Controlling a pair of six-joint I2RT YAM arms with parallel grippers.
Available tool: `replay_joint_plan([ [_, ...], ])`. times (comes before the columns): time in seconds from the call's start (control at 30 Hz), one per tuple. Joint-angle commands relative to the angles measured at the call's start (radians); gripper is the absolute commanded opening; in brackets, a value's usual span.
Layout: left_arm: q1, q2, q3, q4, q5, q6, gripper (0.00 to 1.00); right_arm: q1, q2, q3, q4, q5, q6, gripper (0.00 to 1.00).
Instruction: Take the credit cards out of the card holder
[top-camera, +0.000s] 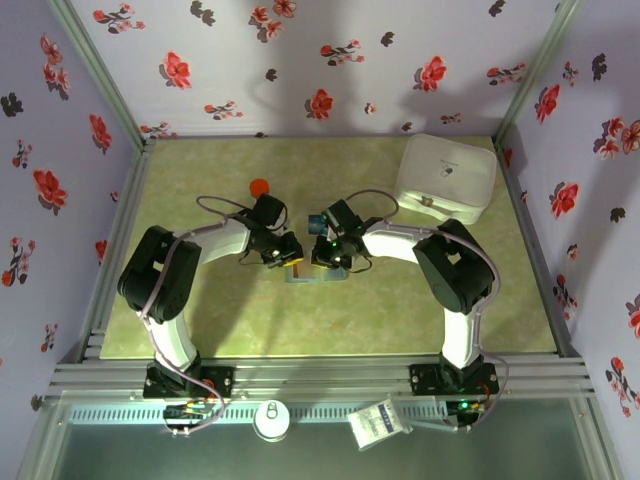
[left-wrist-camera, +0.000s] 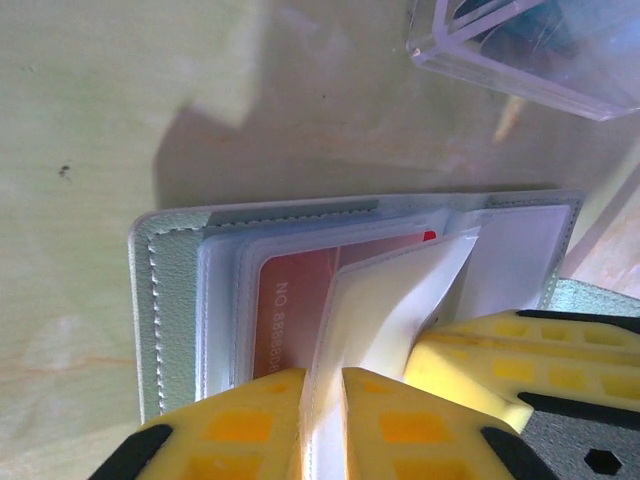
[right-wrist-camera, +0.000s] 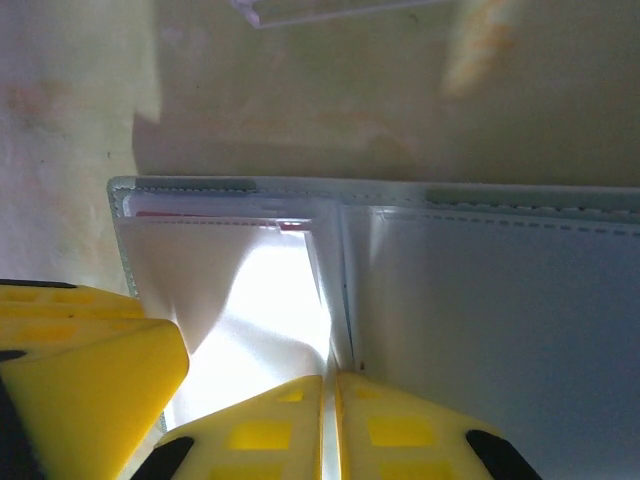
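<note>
- Mid-desk (top-camera: 200, 320), the grey-green card holder (left-wrist-camera: 170, 300) lies open and flat, white stitching along its edge and clear plastic sleeves fanned.
- A red credit card (left-wrist-camera: 285, 310) sits in one sleeve, with printed digits visible.
- The left end effector (left-wrist-camera: 322, 390), with yellow pads, is clamped on a translucent sleeve.
- The right end effector (right-wrist-camera: 330, 390) is pinched on a sleeve at the fold.
- A rounded white lidded container (top-camera: 446, 175) sits at 2 o'clock.

Top view evenly lit and sharp; soft shadows under my arms on tabletop (top-camera: 400, 320). Just beside my right claw (right-wrist-camera: 328, 425), card holder (right-wrist-camera: 500, 300) sleeve blown out white with glare. Beyond my left claw (left-wrist-camera: 322, 425), broad grey shadow; my yellow fingers (left-wrist-camera: 230, 435) blurred at close range.
</note>
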Motion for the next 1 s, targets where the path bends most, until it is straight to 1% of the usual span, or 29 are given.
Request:
replay_joint_plan([
  [0.0,-0.008,-0.007,0.029,0.008,0.021,-0.007,0.15,-0.004,-0.023,-0.02,-0.02,-0.002,-0.011,0.14],
  [0.27,-0.016,-0.037,0.054,-0.002,0.039,-0.022,0.16,-0.018,-0.117,-0.043,-0.026,0.04,-0.022,0.22],
  [0.53,-0.054,-0.021,0.117,-0.036,0.035,-0.025,0.16,-0.086,-0.241,-0.127,-0.033,0.065,-0.027,0.23],
  [0.8,-0.111,0.061,0.2,-0.063,0.03,-0.026,0.16,-0.14,-0.343,-0.213,-0.039,0.071,-0.037,0.23],
  [0.97,-0.134,0.123,0.254,-0.08,0.031,-0.02,0.15,-0.161,-0.373,-0.24,-0.043,0.072,-0.043,0.23],
])
